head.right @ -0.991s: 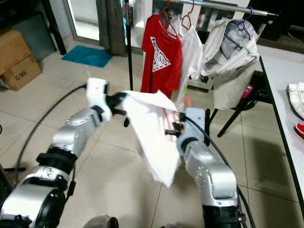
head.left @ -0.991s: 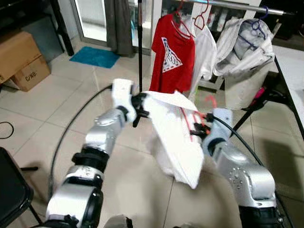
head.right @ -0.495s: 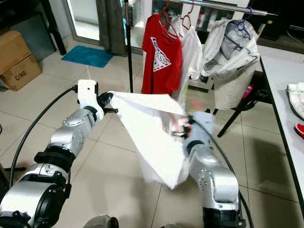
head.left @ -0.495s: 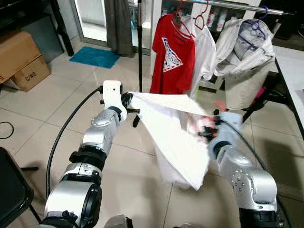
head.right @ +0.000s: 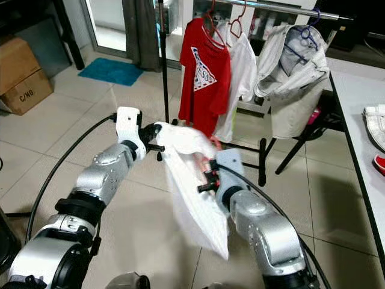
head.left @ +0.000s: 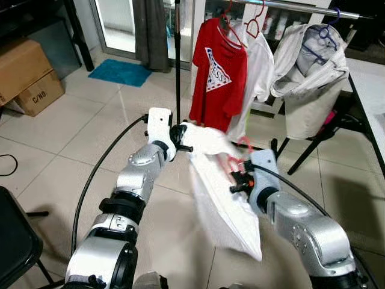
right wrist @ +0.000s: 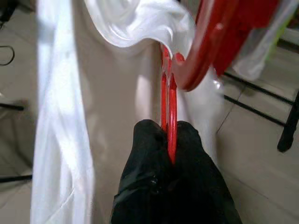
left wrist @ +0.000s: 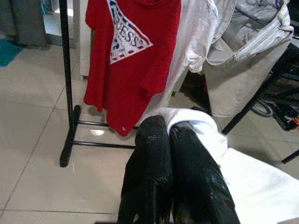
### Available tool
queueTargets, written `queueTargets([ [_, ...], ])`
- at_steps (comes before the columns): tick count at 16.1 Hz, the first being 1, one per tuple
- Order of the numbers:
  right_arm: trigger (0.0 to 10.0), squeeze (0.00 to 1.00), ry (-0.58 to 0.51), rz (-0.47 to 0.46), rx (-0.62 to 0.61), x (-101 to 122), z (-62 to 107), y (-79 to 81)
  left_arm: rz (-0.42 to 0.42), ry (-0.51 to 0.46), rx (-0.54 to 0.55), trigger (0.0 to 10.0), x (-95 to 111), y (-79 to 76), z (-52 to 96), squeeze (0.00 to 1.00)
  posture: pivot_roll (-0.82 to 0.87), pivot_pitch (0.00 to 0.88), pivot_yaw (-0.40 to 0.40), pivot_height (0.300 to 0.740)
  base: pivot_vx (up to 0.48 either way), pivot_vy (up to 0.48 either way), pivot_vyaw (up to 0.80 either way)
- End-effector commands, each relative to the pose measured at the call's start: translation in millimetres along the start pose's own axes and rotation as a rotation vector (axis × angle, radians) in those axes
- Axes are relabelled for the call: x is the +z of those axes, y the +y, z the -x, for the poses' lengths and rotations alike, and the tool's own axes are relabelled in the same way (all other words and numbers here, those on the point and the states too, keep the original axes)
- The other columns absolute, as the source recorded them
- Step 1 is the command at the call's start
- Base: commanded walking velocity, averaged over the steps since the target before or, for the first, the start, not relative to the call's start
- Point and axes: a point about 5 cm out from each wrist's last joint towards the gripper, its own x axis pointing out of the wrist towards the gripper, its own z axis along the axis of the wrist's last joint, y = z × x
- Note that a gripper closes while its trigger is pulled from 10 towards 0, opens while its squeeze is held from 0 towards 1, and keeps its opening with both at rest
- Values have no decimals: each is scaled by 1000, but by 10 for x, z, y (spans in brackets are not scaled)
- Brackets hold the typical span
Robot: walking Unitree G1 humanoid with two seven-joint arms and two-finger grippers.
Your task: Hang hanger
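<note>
A white garment [head.left: 224, 201] hangs between my two arms over the tiled floor. My left gripper [head.left: 181, 133] is shut on its upper corner; in the left wrist view the black fingers [left wrist: 154, 154] pinch the white cloth [left wrist: 196, 123]. My right gripper [head.left: 236, 182] is shut on a red hanger [head.left: 239, 155] that sits in the garment, its hook [right wrist: 205, 51] curving up past the cloth. The clothes rail [head.left: 301, 6] runs across the top, beyond both grippers, with a red T-shirt [head.left: 218, 72] hanging on it.
A white shirt and pale trousers hang on the rail beside the red one. The rack's black upright [head.left: 177, 54] stands just behind my left gripper. Cardboard boxes [head.left: 24, 75] and a blue mat [head.left: 120, 72] lie far left, a black chair [head.left: 13, 241] near left, a white table [head.right: 361, 102] at right.
Both grippers have come closer together, the left moving right and the right moving left. The garment, stretched wide half a second ago, now hangs narrow and bunched.
</note>
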Motion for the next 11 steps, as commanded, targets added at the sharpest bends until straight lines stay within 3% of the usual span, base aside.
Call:
queueTargets([
  [1, 10000, 0, -21, 18, 1, 66, 46, -40, -15, -21, 15, 0, 82, 26, -8, 0, -65, 6, -8, 740, 0, 0, 0],
  [3, 10000, 0, 20, 25, -28, 25, 79, -153, -18, -24, 50, 0, 127, 116, 5, 0, -67, 5, -9, 740, 0, 0, 0],
  [7, 10000, 0, 63, 7, -216, -58, 95, -432, -26, -45, 113, 0, 202, 256, 36, 0, -64, 6, -15, 740, 0, 0, 0],
  [10, 10000, 0, -15, -34, -517, -1, 126, -763, -22, -48, 119, 0, 206, 268, 61, 0, -60, 10, -14, 740, 0, 0, 0],
  [11, 10000, 0, -23, -27, -521, 22, 115, -758, -20, -37, 114, 0, 173, 252, 66, 0, -62, 10, -11, 740, 0, 0, 0],
])
